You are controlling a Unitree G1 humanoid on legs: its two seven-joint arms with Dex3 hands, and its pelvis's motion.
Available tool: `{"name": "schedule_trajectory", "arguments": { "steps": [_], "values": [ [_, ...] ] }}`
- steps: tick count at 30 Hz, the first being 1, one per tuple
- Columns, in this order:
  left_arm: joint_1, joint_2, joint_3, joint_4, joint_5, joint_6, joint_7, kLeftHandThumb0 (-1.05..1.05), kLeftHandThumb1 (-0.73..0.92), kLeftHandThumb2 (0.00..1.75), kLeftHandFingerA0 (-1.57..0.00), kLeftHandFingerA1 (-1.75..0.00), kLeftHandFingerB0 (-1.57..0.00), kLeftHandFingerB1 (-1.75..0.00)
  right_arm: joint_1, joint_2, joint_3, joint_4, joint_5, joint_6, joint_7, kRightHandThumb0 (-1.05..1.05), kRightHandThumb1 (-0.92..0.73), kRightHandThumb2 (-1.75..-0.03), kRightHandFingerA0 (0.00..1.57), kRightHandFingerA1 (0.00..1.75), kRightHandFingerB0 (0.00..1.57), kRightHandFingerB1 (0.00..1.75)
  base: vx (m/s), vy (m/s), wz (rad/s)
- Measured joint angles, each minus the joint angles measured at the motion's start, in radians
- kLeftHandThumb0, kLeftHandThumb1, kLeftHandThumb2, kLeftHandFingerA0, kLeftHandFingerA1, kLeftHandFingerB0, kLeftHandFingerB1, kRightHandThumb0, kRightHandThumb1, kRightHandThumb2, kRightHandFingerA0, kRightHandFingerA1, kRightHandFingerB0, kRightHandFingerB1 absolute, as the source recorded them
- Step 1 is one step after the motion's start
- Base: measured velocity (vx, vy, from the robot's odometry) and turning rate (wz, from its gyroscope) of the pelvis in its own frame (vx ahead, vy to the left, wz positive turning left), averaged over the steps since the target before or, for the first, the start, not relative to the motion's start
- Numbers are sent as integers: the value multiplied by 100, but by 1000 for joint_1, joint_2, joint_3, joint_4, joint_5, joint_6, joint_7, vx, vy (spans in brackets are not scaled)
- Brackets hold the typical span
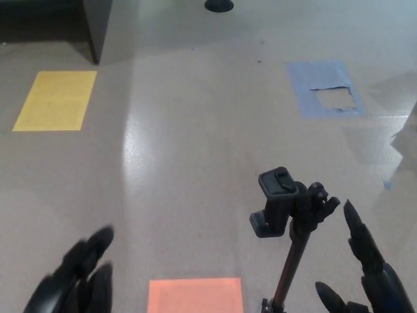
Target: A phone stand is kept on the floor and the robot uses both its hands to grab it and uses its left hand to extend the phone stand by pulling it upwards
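So right now my right robot hand [365, 274] is sitting at the bottom right, fingers spread wide and holding nothing. One finger points up just beside the pole of the phone stand [290, 225], another curls in lower down, but I can't see any of them touching it. Looks like it's let go of the stand and is backing away.

The left robot hand [75, 280] is way down in the bottom left corner, blurry, well apart from the stand. The fingers look apart and there's nothing in it, though the blur makes me a bit unsure.

The stand itself is upright on the floor [195, 163], lower right of centre, with the black clamp head at the top of a thin pole. The base is cut off by the bottom edge so I can't tell how it sits.

Further out there's an orange square [194, 295] on the floor just left of the pole, a yellow square [55, 100] up on the left, and a torn blue patch [324, 86] up on the right.

Progress-wise, I'd say basically everything is done. Neither hand has the stand, both grabs and the upward pull with the left are done, and only drawing the hands back is left.
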Motion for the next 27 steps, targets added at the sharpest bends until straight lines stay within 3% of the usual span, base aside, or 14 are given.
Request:
{"name": "schedule_trajectory", "arguments": {
  "steps": [1,2,7,8,13,14,23,27],
  "values": [
    [28,-5,8,16,0,-14,0,-79,74,115,-5,-43,-4,-35,13,-5,0,-7,0,0,1,-105,-82,-65,0,7,0,1,0,0,0],
    [43,-9,13,26,0,-22,0,-81,76,116,-5,-44,0,-34,20,-8,0,-10,0,0,2,-105,-86,-68,0,12,0,5,0,0,0],
    [134,-42,51,92,-1,-81,0,-87,80,117,-10,-45,0,-32,66,-28,0,-12,1,-2,6,-105,-88,-70,0,17,0,8,0,0,0],
    [152,-50,59,106,-1,-95,0,-89,80,118,-11,-48,0,-27,75,-32,-1,-12,2,-2,6,-105,-90,-71,0,31,0,20,0,0,0],
    [214,-75,92,161,-1,-159,0,-89,79,117,-14,-48,0,-29,94,-33,-1,10,4,-4,15,-105,-90,-71,0,34,0,19,0,0,0],
    [223,-78,98,170,-1,-172,0,-37,45,107,0,-49,0,-49,96,-33,0,15,5,-4,18,-105,-87,-71,0,38,0,20,0,0,0],
    [273,-124,136,245,-1,-287,0,-38,43,106,0,-48,0,-48,97,-36,-2,45,10,-5,36,-105,-86,-70,0,38,0,17,0,0,0],
    [284,-148,152,267,-1,-336,0,-38,43,106,0,-49,0,-48,97,-40,-3,56,12,-5,43,-105,-82,-70,0,44,0,26,0,0,0]
  ]
}}
